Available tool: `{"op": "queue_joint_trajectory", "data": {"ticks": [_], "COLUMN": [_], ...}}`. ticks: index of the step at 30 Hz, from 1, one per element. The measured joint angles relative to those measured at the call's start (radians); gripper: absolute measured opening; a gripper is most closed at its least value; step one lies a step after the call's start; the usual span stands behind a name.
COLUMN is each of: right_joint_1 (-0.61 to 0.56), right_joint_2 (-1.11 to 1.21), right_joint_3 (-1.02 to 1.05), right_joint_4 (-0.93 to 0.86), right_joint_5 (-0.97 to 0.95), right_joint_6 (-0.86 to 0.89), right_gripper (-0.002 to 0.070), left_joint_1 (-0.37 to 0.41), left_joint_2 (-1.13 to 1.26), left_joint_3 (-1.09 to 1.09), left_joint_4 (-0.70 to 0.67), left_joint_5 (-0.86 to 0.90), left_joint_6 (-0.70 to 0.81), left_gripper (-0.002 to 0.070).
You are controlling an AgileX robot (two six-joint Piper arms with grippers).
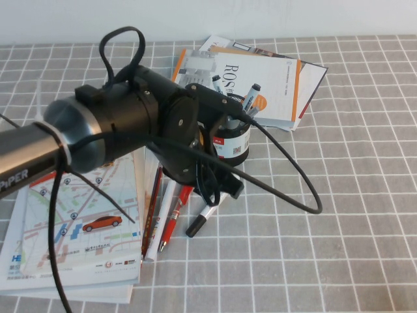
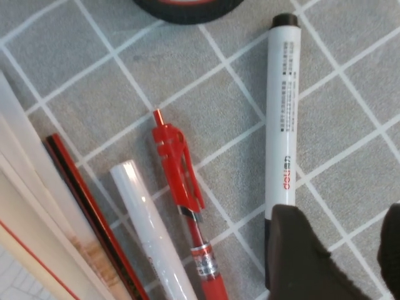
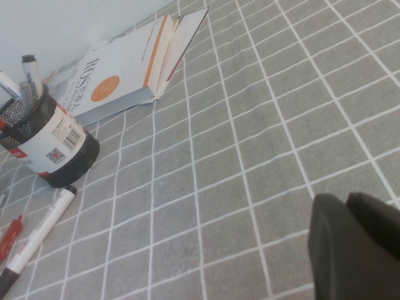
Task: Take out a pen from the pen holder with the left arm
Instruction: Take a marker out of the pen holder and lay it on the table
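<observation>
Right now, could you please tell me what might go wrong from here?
The left claw hangs open low over the white marker on the table; a careless lift could nudge it into the red pen. Its cable loops beside the pen holder and might snag or tip it. The right claw hangs shut over the table, apart from this.

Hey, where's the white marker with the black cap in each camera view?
High view: the white marker lies on the table, just on the robot's side of the pen holder.
Left wrist view: marker beside the red pen, one end under the left gripper's open jaws.
Right wrist view: marker near the pen holder, far from the right gripper.
Shared landmark: the pen holder.
</observation>
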Motion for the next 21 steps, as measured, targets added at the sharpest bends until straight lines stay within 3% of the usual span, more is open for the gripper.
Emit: {"op": "queue_joint_trajectory", "data": {"ticks": [7, 14, 21], "right_joint_1": [0.000, 0.000, 0.000], "right_joint_2": [0.000, 0.000, 0.000], "right_joint_3": [0.000, 0.000, 0.000], "right_joint_4": [0.000, 0.000, 0.000], "right_joint_5": [0.000, 0.000, 0.000], "right_joint_6": [0.000, 0.000, 0.000], "right_gripper": [-0.0012, -0.0013, -0.0013], "left_joint_1": [0.000, 0.000, 0.001], "left_joint_2": [0.047, 0.096, 0.163], "left_joint_3": [0.000, 0.000, 0.000], "left_joint_4": [-0.057, -0.113, -0.098], "left_joint_5": [-0.007, -0.065, -0.134], "left_joint_6": [0.132, 0.215, 0.220], "left_gripper": [0.0234, 0.0317, 0.0334]}}
